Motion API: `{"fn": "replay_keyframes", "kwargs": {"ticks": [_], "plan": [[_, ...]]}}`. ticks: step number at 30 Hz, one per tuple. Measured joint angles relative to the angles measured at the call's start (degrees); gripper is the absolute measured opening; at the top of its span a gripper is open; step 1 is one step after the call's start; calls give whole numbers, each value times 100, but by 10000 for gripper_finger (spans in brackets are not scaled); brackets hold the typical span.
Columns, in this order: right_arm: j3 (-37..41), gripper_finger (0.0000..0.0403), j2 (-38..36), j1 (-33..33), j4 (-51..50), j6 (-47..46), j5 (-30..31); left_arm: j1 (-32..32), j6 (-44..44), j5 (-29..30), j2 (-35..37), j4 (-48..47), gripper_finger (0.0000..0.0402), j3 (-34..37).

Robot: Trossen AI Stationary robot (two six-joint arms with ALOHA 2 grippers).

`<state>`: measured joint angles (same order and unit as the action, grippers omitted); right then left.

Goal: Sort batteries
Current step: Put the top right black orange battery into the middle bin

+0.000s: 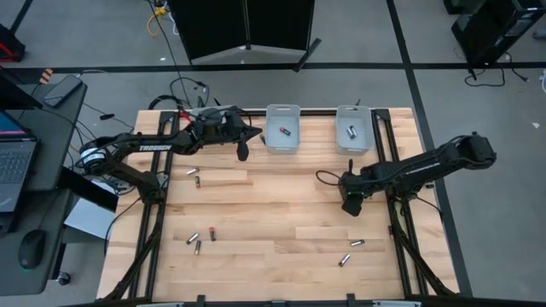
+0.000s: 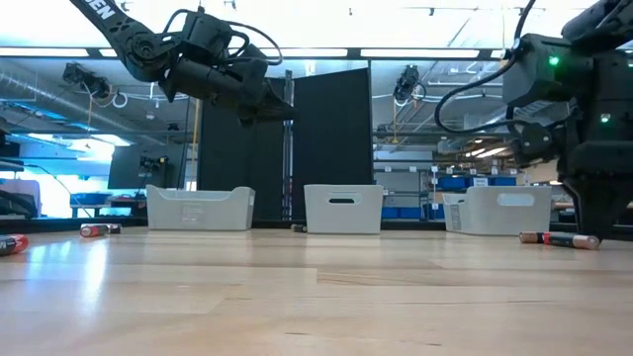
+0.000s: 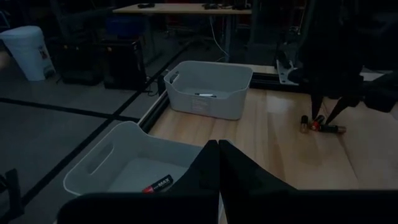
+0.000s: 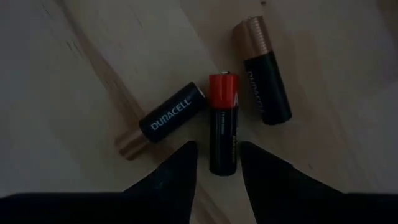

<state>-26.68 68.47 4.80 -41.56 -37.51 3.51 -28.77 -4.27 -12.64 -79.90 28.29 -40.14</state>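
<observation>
Right claw [image 4: 216,163] open over red-topped battery [image 4: 222,123] on table [image 4: 74,74]

We see the dark left arm stretched across the frame's upper left, its gripper [image 1: 242,150] raised with fingers pressed together. The dark right arm reaches in from the right edge, its gripper [image 1: 351,207] pointing downward, fingers [image 4: 177,168] parted.

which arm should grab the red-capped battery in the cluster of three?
Right. The right gripper hangs open directly over the red-capped battery, fingers straddling it. The left gripper is shut, up by the left bin, far off.
</observation>
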Motion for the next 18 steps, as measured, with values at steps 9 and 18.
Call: {"fn": "replay_keyframes", "kwargs": {"ticks": [9, 18], "plan": [[-4, 57, 72, 0, -6, 43, -53, 0, 6, 0, 0, -1, 5, 0], [-587, 57, -28, 34, -431, 57, -190, 0, 7, 79, 0, 71, 5, 0]]}}
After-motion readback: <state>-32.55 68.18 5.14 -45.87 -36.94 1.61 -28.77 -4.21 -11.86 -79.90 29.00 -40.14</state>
